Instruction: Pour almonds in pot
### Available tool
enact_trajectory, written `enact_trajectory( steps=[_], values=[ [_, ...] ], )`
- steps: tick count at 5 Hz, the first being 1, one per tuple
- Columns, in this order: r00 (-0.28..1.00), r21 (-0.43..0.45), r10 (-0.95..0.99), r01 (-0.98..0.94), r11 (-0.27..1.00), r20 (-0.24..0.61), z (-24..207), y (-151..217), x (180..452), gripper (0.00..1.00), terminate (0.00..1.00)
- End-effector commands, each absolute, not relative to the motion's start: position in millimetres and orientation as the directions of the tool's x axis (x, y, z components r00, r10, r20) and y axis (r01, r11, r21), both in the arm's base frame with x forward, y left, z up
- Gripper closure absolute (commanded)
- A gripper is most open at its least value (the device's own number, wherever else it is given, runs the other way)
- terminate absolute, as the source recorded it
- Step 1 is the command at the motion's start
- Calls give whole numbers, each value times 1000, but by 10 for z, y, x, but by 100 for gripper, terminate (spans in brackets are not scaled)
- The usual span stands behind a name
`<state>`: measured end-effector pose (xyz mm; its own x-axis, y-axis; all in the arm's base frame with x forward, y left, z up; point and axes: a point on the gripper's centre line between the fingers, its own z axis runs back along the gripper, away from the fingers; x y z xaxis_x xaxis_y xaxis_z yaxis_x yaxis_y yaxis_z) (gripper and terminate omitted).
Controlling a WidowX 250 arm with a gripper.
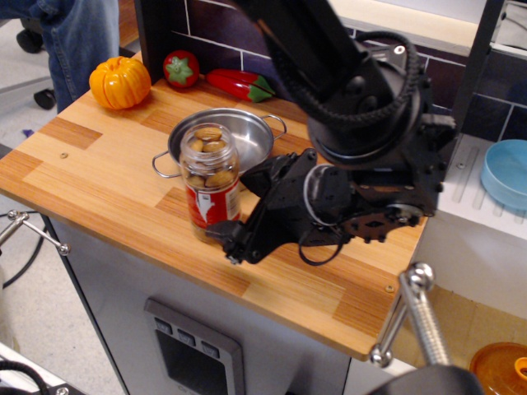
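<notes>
The almonds fill a clear plastic jar with a red and white label (pixel 211 189). It stands without a lid on the wooden counter, just in front of the pot (pixel 247 137). The pot is a small shiny steel one with wire loop handles, and it looks empty. My black gripper (pixel 240 211) is low over the counter at the jar's right side. Its jaws are spread, one finger (pixel 227 245) in front of the jar's base and the other behind its right edge. The gripper touches the jar, and the jaws are not closed around it.
An orange pumpkin (pixel 120 81), a red tomato (pixel 181 68) and a red pepper (pixel 240 84) lie along the back wall. A light blue bowl (pixel 505 173) sits on a rack at the right. The counter's front edge (pixel 165 265) is close to the jar.
</notes>
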<state>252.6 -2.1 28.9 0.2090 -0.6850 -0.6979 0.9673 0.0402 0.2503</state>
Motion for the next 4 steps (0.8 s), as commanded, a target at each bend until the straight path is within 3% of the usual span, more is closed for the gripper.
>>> enact_trajectory(
  steps=[1, 4],
  values=[
    [283, 270, -578, 957, 111, -766, 353, 325, 2660, 0, 0],
    [286, 211, -430, 954, 215, -856, 320, 714, 2634, 0, 0]
  ],
)
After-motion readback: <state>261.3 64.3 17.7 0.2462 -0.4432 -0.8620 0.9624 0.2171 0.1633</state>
